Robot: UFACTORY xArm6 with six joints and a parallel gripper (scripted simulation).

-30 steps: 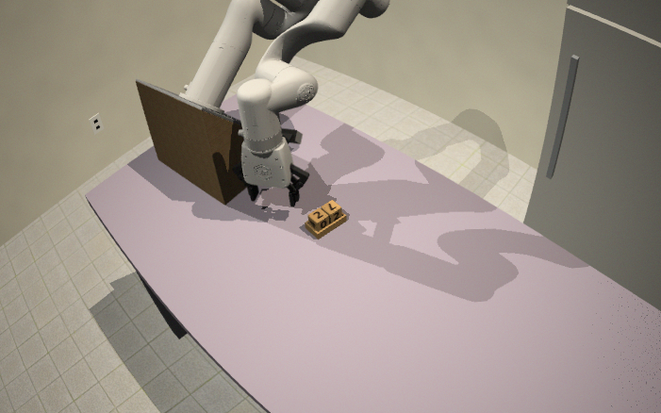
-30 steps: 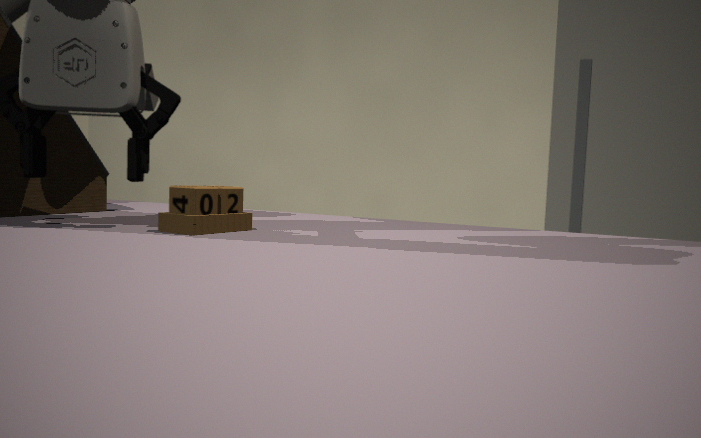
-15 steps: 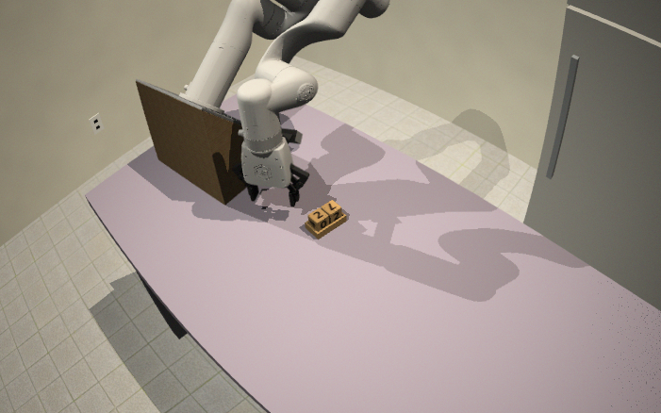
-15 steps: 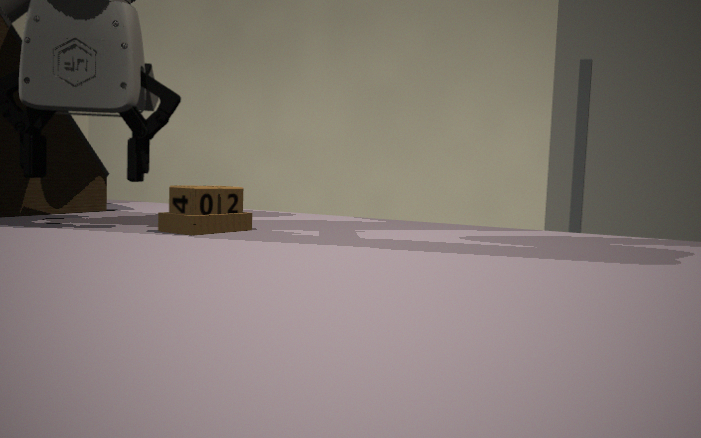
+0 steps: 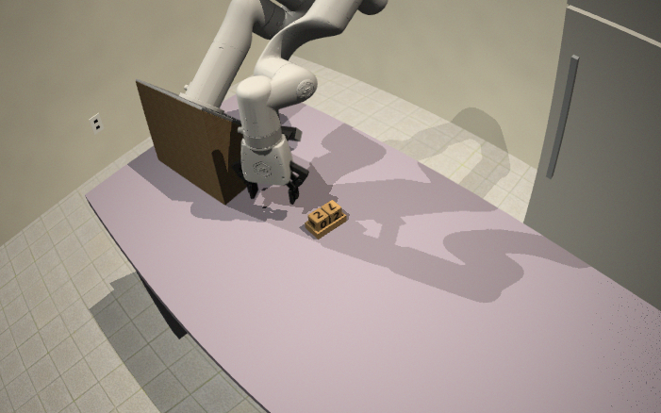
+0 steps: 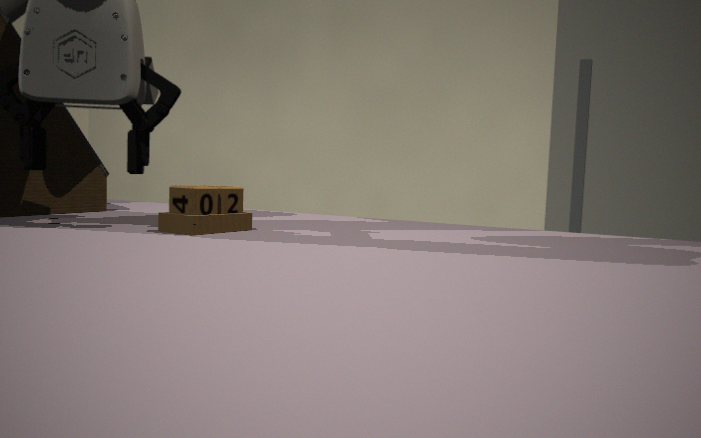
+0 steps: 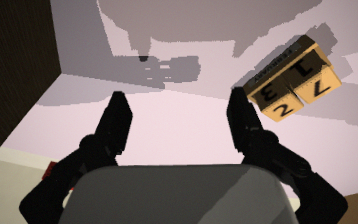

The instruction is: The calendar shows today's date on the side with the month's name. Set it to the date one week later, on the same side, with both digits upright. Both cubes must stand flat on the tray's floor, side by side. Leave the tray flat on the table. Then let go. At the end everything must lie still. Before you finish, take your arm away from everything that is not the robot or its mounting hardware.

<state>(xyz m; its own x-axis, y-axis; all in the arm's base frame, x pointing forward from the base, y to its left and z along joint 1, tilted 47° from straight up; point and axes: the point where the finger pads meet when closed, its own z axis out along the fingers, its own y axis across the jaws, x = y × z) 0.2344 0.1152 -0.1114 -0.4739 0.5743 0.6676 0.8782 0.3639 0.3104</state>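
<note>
Top view, calendar: two tan wooden cubes, the left cube (image 5: 318,217) and the right cube (image 5: 333,208), stand side by side in a low tan wooden tray (image 5: 326,225) lying flat on the pale lilac table top (image 5: 373,318), toward its far end.
Top faces: 2 on the left cube, 7 on the right cube.
Exterior view, near side: the digits 0 and 2 stand upright above the tray (image 6: 204,223); a 4 lying on its side shows on the end face at left.
Wrist view, other side: the cubes show 1 and 3 as this view turns them, beside a dark strip (image 7: 274,61) with small lettering too fine to read.
Gripper: the white-bodied gripper with black fingers (image 5: 272,195) hangs above the table just beside the calendar, spread wide, nothing between the fingers.
Contact: gripper and calendar apart.
Behind gripper: a brown wooden block (image 5: 189,140) stands on the table.
Right edge: a tall grey cabinet (image 5: 625,143) with a long vertical handle.
</note>
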